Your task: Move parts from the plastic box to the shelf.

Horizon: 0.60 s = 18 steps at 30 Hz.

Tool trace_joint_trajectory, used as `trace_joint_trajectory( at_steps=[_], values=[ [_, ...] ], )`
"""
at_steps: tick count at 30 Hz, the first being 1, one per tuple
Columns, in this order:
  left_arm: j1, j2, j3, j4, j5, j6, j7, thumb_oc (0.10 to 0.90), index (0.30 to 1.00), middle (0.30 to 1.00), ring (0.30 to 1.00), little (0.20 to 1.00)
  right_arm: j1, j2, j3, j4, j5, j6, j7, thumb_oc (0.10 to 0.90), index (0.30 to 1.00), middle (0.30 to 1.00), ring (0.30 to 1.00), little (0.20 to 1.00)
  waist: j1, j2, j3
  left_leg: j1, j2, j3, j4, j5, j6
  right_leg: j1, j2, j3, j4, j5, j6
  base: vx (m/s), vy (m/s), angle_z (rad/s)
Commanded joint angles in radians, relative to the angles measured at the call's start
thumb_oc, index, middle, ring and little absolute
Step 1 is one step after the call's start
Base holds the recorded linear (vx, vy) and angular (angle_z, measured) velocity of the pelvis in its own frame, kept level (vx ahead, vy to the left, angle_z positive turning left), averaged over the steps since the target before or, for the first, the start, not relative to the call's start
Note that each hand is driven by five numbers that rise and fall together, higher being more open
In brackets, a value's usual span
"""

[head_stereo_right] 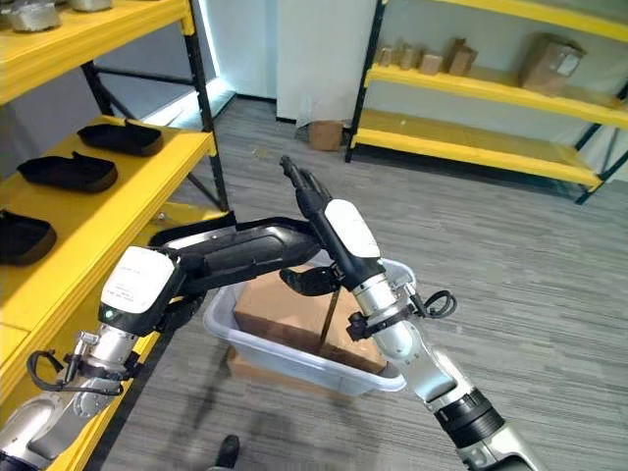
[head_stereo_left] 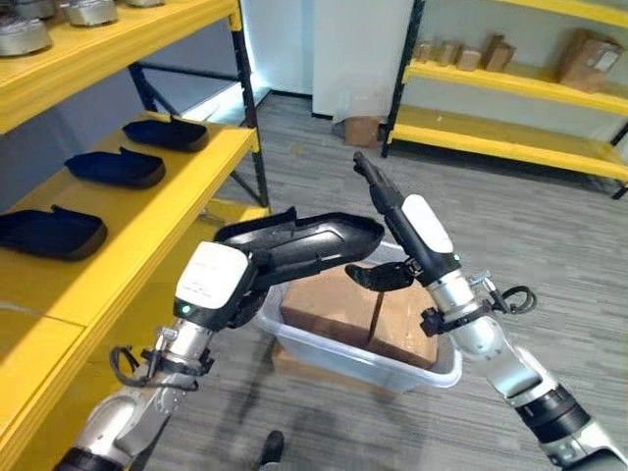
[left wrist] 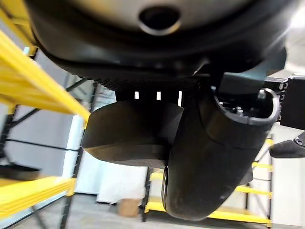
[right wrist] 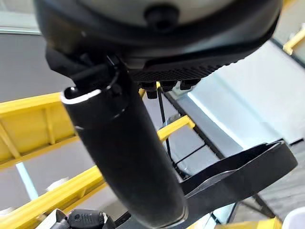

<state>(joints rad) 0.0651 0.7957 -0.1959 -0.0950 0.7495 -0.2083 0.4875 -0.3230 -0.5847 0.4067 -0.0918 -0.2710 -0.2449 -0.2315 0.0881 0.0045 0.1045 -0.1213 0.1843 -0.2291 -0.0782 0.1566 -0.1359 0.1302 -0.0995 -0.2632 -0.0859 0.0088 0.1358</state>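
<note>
Here the left robot hand [head_stereo_left: 221,285] curls around a long black part [head_stereo_left: 314,240] held above the plastic box [head_stereo_left: 432,373] beside the shelf [head_stereo_left: 147,216], while the right robot hand [head_stereo_left: 392,211], fingers straight, rests beside it, its thumb looming large in the right wrist view.

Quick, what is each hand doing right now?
Left hand: shut on a black part.
Right hand: open, fingers straight, holding nothing.

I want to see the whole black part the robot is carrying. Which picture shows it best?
The left eye view: the long black part shows whole, held by the left hand above the plastic box. The right eye view nearly matches. The wrist views show close fragments only.
</note>
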Motion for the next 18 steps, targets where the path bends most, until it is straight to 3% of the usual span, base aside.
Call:
trace_joint_trajectory(
  at_steps=[1, 6, 9, 10, 11, 12, 13, 14, 16, 18],
  values=[
    [-0.123, -0.008, 0.105, -0.1, -0.084, -0.02, 0.143, 0.4, 0.3, 0.3, 0.3, 0.3, -0.105, 0.004, -0.07, -0.111, 0.024, -0.066, -0.084, 0.9, 1.0, 1.0, 1.0, 1.0, 0.02, -0.007, -0.039, 0.057, 0.039, -0.002, -0.009, -0.031, 0.011, -0.131, 0.002, -0.039, 0.187, -0.073, -0.03, -0.09, -0.117, 0.33],
    [-0.081, -0.044, 0.141, -0.119, -0.115, -0.023, 0.172, 0.4, 0.3, 0.3, 0.3, 0.3, -0.16, 0.017, -0.035, -0.114, 0.025, -0.085, -0.103, 0.9, 1.0, 1.0, 1.0, 1.0, 0.041, 0.007, -0.007, -0.011, 0.056, -0.025, -0.009, 0.032, -0.011, -0.195, 0.029, -0.042, 0.196, -0.07, -0.053, -0.14, -0.091, 0.11],
    [-0.066, -0.072, 0.157, -0.139, -0.11, -0.019, 0.201, 0.4, 0.3, 0.3, 0.3, 0.3, -0.191, 0.018, -0.024, -0.119, 0.022, -0.092, -0.131, 0.9, 1.0, 1.0, 1.0, 1.0, 0.067, 0.017, 0.003, -0.116, 0.045, -0.029, -0.009, 0.108, -0.041, -0.24, 0.035, -0.073, 0.151, -0.045, -0.056, -0.16, -0.079, 0.13],
    [-0.068, -0.07, 0.155, -0.144, -0.1, -0.016, 0.2, 0.4, 0.3, 0.3, 0.3, 0.3, -0.188, 0.009, -0.032, -0.123, 0.015, -0.089, -0.136, 0.9, 1.0, 1.0, 1.0, 1.0, 0.068, 0.017, 0.005, -0.129, 0.044, -0.005, -0.009, 0.116, -0.043, -0.237, 0.027, -0.086, 0.147, -0.048, -0.055, -0.07, -0.016, 0.23],
    [-0.083, -0.067, 0.143, -0.148, -0.08, -0.005, 0.196, 0.4, 0.3, 0.3, 0.3, 0.3, -0.178, -0.009, -0.043, -0.136, 0.005, -0.084, -0.139, 0.9, 1.0, 1.0, 1.0, 1.0, 0.055, 0.015, 0.009, -0.141, 0.053, 0.078, -0.009, 0.139, -0.035, -0.238, 0.009, -0.115, 0.139, -0.036, -0.054, -0.07, 0.009, 0.26],
    [-0.095, -0.069, 0.134, -0.155, -0.075, -0.008, 0.194, 0.4, 0.3, 0.3, 0.3, 0.3, -0.167, -0.015, -0.047, -0.139, 0.003, -0.081, -0.141, 0.9, 1.0, 1.0, 1.0, 1.0, 0.041, 0.012, 0.011, -0.13, 0.067, 0.153, -0.009, 0.131, -0.024, -0.238, -0.007, -0.14, 0.134, -0.036, -0.054, -0.16, -0.029, 0.93],
    [-0.126, -0.073, 0.11, -0.173, -0.079, -0.021, 0.196, 0.4, 0.3, 0.3, 0.3, 0.3, -0.127, -0.011, -0.067, -0.142, 0.012, -0.081, -0.15, 0.9, 1.0, 1.0, 1.0, 1.0, 0.02, 0.0, 0.022, -0.091, 0.092, 0.277, 0.002, 0.119, -0.009, -0.239, -0.035, -0.176, 0.119, -0.016, -0.049, -0.12, -0.108, 1.32],
    [-0.134, -0.077, 0.109, -0.181, -0.08, -0.026, 0.204, 0.4, 0.3, 0.3, 0.3, 0.3, -0.11, -0.01, -0.074, -0.144, 0.017, -0.083, -0.155, 0.9, 1.0, 1.0, 1.0, 1.0, 0.003, -0.008, 0.02, -0.055, 0.116, 0.304, 0.059, 0.092, -0.015, -0.242, -0.044, -0.172, 0.12, -0.019, -0.046, -0.13, -0.116, 1.48],
    [-0.132, -0.078, 0.11, -0.188, -0.083, -0.046, 0.213, 0.4, 0.3, 0.3, 0.3, 0.3, -0.066, -0.003, -0.088, -0.15, 0.029, -0.091, -0.151, 0.9, 1.0, 1.0, 1.0, 1.0, 0.003, -0.01, 0.016, -0.012, 0.112, 0.277, 0.153, 0.027, -0.012, -0.236, -0.059, -0.194, 0.123, -0.017, -0.054, -0.07, -0.032, 1.18],
    [-0.127, -0.08, 0.11, -0.194, -0.089, -0.051, 0.213, 0.4, 0.3, 0.3, 0.3, 0.3, -0.038, 0.0, -0.101, -0.157, 0.036, -0.095, -0.144, 0.9, 1.0, 1.0, 1.0, 1.0, -0.002, -0.009, 0.02, 0.004, 0.099, 0.262, 0.214, 0.009, -0.002, -0.233, -0.072, -0.232, 0.132, -0.003, -0.063, -0.06, 0.021, 0.89]
  ],
)
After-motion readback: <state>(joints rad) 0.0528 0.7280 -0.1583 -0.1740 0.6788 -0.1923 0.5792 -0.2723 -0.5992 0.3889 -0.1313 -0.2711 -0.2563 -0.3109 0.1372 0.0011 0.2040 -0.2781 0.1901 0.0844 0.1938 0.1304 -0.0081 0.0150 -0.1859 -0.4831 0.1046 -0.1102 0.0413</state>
